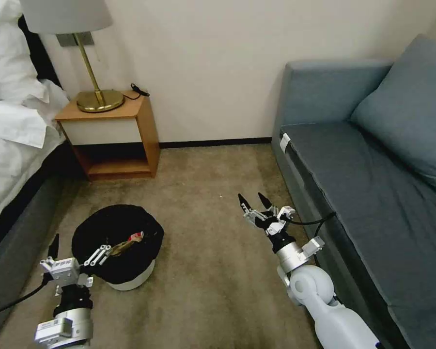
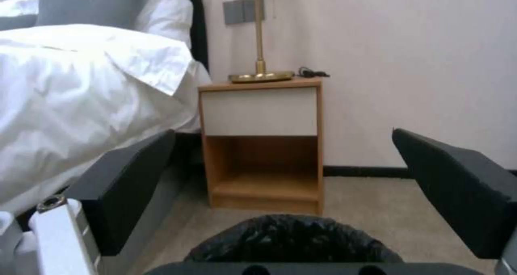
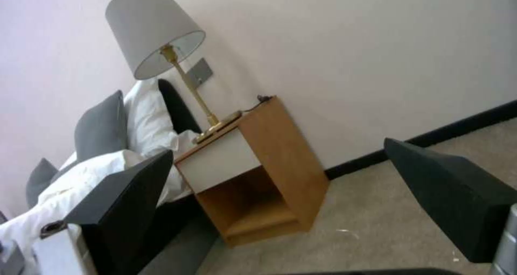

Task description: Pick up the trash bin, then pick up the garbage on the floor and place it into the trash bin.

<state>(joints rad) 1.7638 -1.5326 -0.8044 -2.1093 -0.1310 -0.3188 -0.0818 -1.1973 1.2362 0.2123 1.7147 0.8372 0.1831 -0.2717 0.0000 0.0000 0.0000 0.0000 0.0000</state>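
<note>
- Head view: trash bin (image 1: 131, 278), white-bodied with a crinkly black bag (image 1: 111, 232) folded over its rim, stands on the beige carpet (image 1: 213, 271) between the bed (image 1: 9, 145) and the blue sofa (image 1: 373, 194).
- Inside the bin lies a gold-brown snack wrapper (image 1: 123, 246) with a red-and-white patch at its far end.
- Left hand (image 1: 77, 249) hovers at the bin's near-left rim, fingers spread wide, one finger reaching over the bag's opening; it grips nothing.
- Right hand (image 1: 256, 199) is raised over bare carpet close to the sofa's front edge, well apart from the bin, its two dark fingertips parted and empty.
- Wooden nightstand (image 1: 114, 135) with a brass lamp (image 1: 89, 58) stands against the wall beyond the bin.
- Left wrist view: dark pads (image 2: 129, 186) stand far apart, with the black bag's rim (image 2: 293, 238) low between them and the nightstand (image 2: 264, 145) straight beyond.
- Right wrist view: pads (image 3: 452, 198) stand wide apart, holding nothing; carpet (image 3: 377, 226), nightstand (image 3: 258, 174), lamp (image 3: 156, 32) and bed pillows (image 3: 102, 129) lie beyond, seen at a tilt.
</note>
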